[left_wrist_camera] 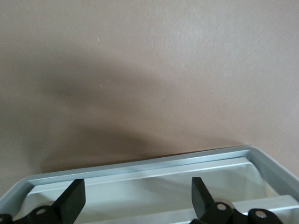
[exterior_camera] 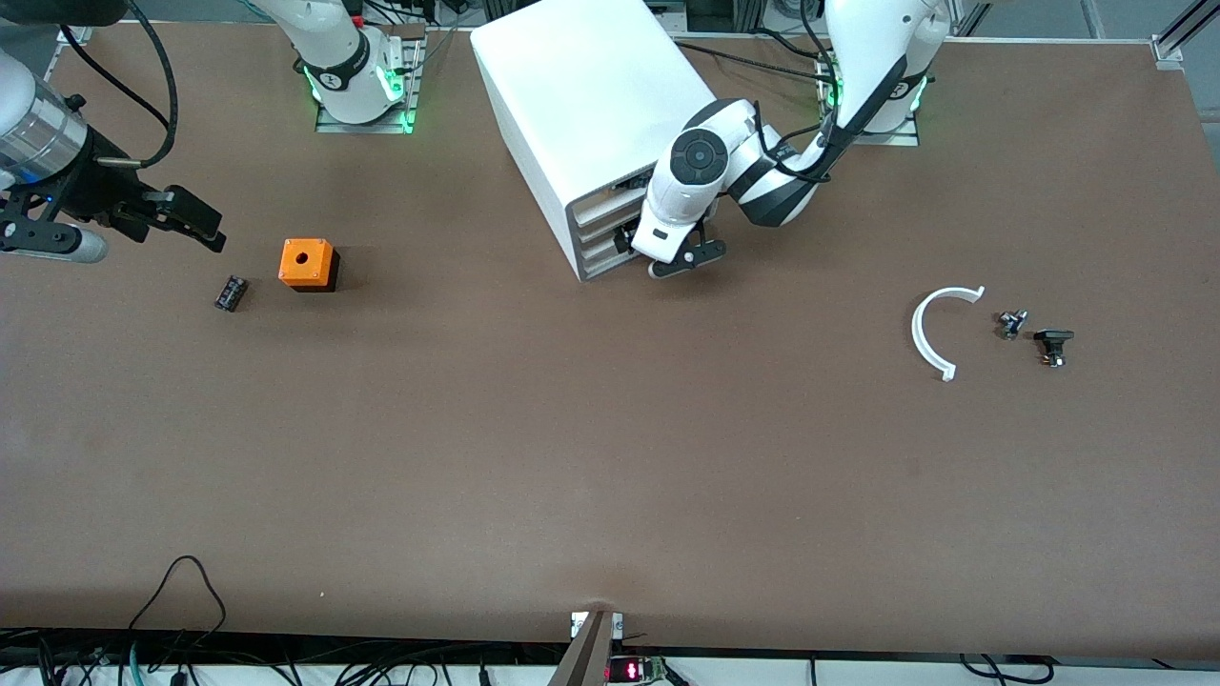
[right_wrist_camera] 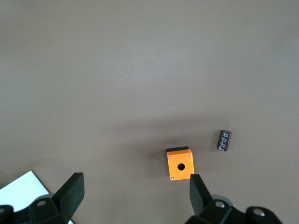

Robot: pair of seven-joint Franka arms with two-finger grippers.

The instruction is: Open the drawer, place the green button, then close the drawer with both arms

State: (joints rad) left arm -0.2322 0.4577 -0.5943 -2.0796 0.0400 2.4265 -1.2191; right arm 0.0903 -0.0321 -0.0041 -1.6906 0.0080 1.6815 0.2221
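Observation:
The white cabinet (exterior_camera: pixel 591 105) stands at the robots' edge of the table. My left gripper (exterior_camera: pixel 670 255) is at its drawer front. In the left wrist view it (left_wrist_camera: pixel 138 200) is open and empty, its fingers (left_wrist_camera: pixel 70 200) in front of the cabinet's closed drawers. A small black-bodied part, seemingly the button (exterior_camera: pixel 1053 345), lies on the table toward the left arm's end; no green cap shows. My right gripper (exterior_camera: pixel 195 224) is open and empty over the table at the right arm's end; its wrist view (right_wrist_camera: pixel 135 196) shows nothing between its fingers.
An orange cube with a round hole (exterior_camera: pixel 307 264) (right_wrist_camera: pixel 180 164) and a small black component (exterior_camera: pixel 230 292) (right_wrist_camera: pixel 224 140) lie near my right gripper. A white curved strip (exterior_camera: pixel 939 329) and a small grey metal part (exterior_camera: pixel 1012 322) lie beside the button.

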